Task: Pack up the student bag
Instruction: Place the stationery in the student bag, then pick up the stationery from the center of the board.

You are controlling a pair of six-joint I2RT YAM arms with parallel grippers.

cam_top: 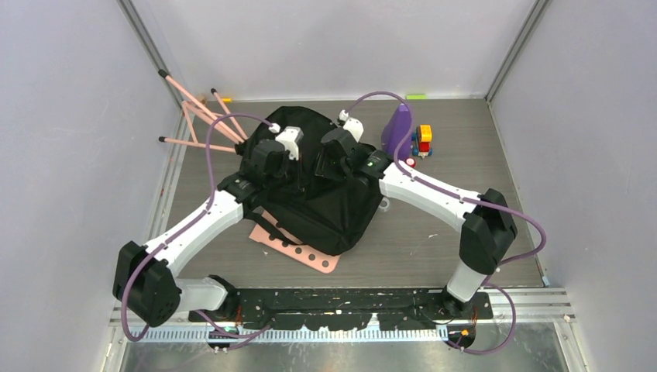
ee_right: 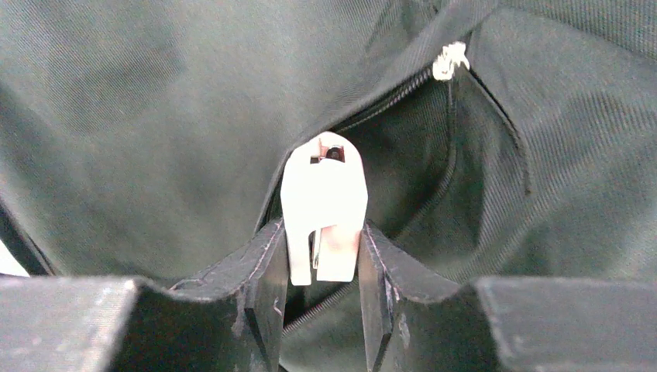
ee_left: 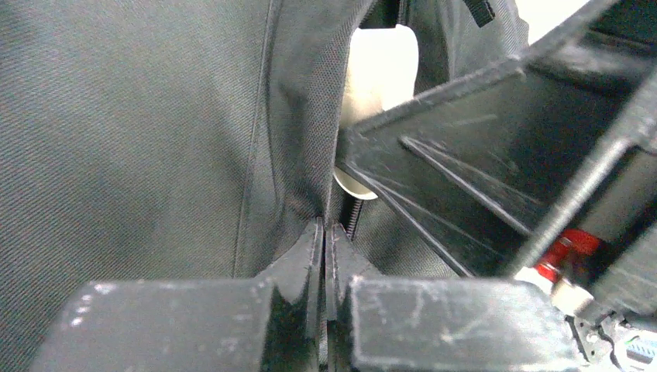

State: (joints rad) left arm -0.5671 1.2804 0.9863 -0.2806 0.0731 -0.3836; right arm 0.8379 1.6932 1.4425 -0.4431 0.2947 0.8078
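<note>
Rail [cam_top: 341, 298], tabletop [cam_top: 465, 155], student bag [cam_top: 325, 209], pale walls [cam_top: 70, 116]

Blk student bag [cam_top: 329, 213]; pink board [cam_top: 324, 263] w/ holes; purple bottle [cam_top: 398, 128]; white tab [ee_right: 324, 203].

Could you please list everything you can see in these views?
bag: one, black, table centre, lying on the board
board: one, pink, perforated, under the bag's near edge
rods: several, pink with black tips, far left
container: one, purple, right of the bag
toy: one, yellow, red and blue, beside the container
strip: one, green, far edge
piece: one, white, at the bag's zip
table: one, grey-brown
left hand: pinching bag fabric
right hand: gripping the piece
</note>
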